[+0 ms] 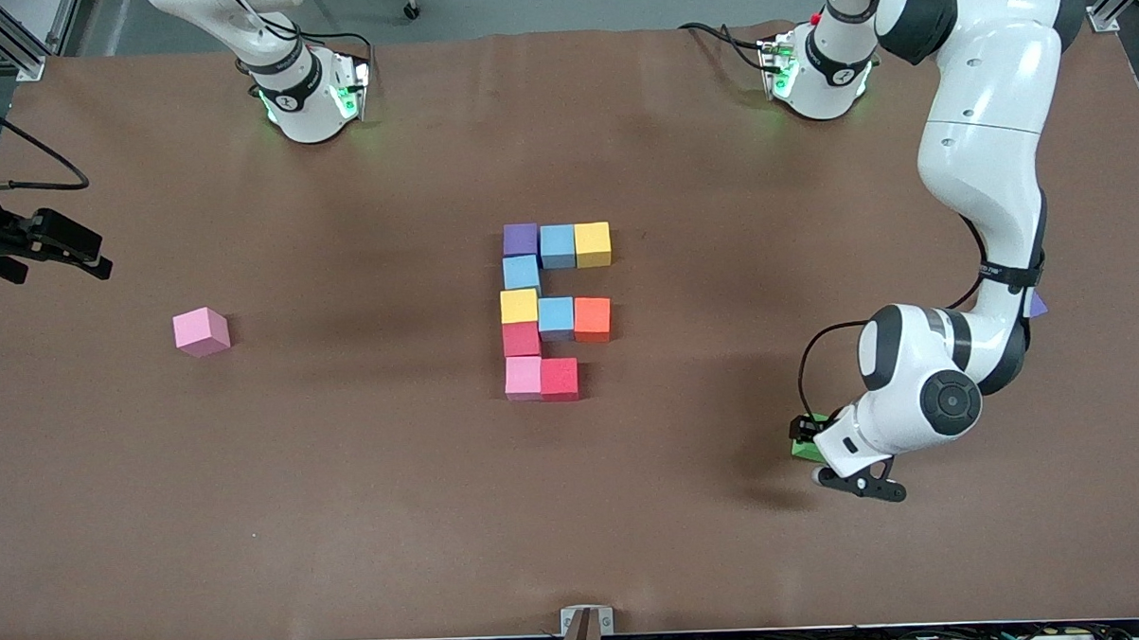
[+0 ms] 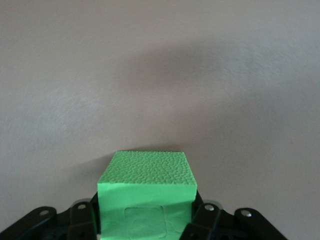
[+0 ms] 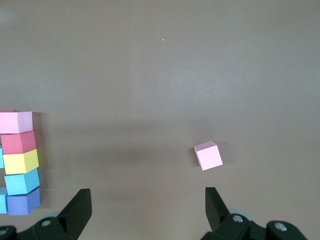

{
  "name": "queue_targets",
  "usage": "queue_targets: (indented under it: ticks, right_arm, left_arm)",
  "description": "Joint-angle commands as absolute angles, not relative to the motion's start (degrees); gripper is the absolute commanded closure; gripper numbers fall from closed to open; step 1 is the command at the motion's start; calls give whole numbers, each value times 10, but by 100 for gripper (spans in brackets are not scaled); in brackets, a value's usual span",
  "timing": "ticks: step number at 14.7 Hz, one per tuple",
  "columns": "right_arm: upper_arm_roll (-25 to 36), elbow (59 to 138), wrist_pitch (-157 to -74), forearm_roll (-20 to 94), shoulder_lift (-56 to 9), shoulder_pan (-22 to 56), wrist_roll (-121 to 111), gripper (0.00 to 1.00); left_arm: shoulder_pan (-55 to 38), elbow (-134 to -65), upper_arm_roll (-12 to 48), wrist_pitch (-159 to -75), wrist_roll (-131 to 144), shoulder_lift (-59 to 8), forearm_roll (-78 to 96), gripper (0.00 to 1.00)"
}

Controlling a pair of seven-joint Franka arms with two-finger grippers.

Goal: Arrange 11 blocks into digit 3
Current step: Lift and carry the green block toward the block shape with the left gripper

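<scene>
The left gripper (image 2: 145, 220) is clamped on the small matte green cube (image 2: 146, 197); the right gripper (image 3: 147, 210) waits with fingers spread.

Even overhead light, soft shadows on the table (image 1: 349, 517), all views sharp.

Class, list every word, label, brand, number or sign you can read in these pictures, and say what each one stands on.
None can be read.
Blocks: plain coloured faces, no print.
Green block: a faint square imprint on one face, no text.
Arm bases: small dark round marks, too small to read.
Table: bare brown surface, no writing.
</scene>
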State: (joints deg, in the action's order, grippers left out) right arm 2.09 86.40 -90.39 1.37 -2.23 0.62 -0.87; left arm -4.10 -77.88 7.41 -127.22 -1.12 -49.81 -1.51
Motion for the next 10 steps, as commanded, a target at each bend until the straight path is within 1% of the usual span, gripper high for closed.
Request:
queue_targets:
  ticks: [1,3,5,7,10]
  right_arm:
    - [10,870,-907,10,-14,-6,-11,0]
    - [8,870,-905,10,-14,-4,-11,0]
    - [8,870,-904,11,-14,-4,-11,0]
    - [8,870,-901,11,-12,-4,-11,0]
    - [7,870,-902,11,-12,-4,-11,0]
  left_arm:
    - [-40,-811,80,-1277,92,-461,-17,100]
    - [-33,-811,103,-1267,143,-444,-6,100]
    - [-32,-809,123,-1264,213,-441,29,99]
    - [-43,-810,125,-1262,302,-425,28,99]
    - [-60,-810,125,-1231,420,-416,25,99]
